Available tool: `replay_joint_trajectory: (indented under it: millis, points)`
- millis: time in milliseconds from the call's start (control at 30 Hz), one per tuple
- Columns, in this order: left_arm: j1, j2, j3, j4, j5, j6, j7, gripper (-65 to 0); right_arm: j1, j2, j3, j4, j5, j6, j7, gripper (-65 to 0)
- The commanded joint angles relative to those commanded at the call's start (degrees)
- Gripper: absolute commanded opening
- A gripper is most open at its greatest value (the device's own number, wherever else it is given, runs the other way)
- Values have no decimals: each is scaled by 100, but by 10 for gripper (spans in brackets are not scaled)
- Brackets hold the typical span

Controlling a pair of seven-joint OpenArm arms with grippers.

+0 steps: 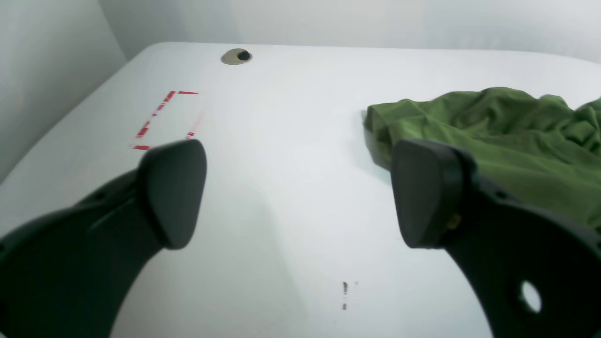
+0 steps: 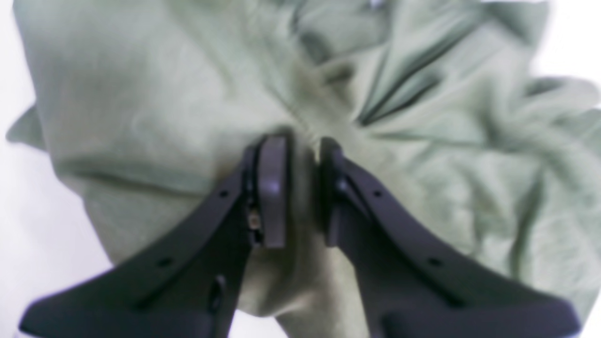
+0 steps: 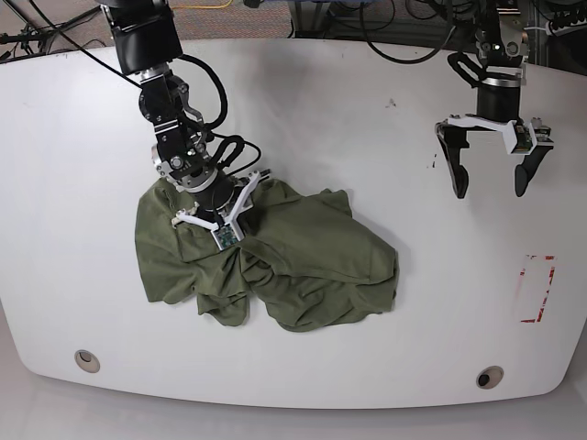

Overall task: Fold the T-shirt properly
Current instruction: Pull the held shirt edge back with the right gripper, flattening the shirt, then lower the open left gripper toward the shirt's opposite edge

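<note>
The olive-green T-shirt [image 3: 303, 261] lies crumpled in a wrinkly heap on the white table [image 3: 385, 110], left of centre. My right gripper [image 3: 223, 235] is pressed down into its upper left part. In the right wrist view the right gripper [image 2: 303, 188] is shut on a raised fold of the T-shirt [image 2: 141, 94]. My left gripper [image 3: 491, 186] hangs open over bare table at the far right, well apart from the cloth. In the left wrist view the left gripper [image 1: 298, 197] has nothing between its fingers, and an edge of the T-shirt [image 1: 497, 131] lies to their right.
A red dashed tape rectangle [image 3: 537, 289] marks the table's right side, also visible from the left wrist [image 1: 164, 119]. Round cable holes sit near the front corners [image 3: 87, 359] [image 3: 489, 377]. Cables trail over the table's back edge [image 3: 404, 46].
</note>
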Motion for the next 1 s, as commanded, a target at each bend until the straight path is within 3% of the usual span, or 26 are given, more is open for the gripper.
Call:
replay_joint_trajectory:
  millis: [167, 1000]
  points:
    - [-58, 12, -21, 12, 11, 0, 28, -55, 28, 6, -2, 3, 3, -90, -58, -648]
    - [-411, 45, 30, -91, 11, -86, 341, -38, -154, 19, 21, 371, 31, -115, 236, -650]
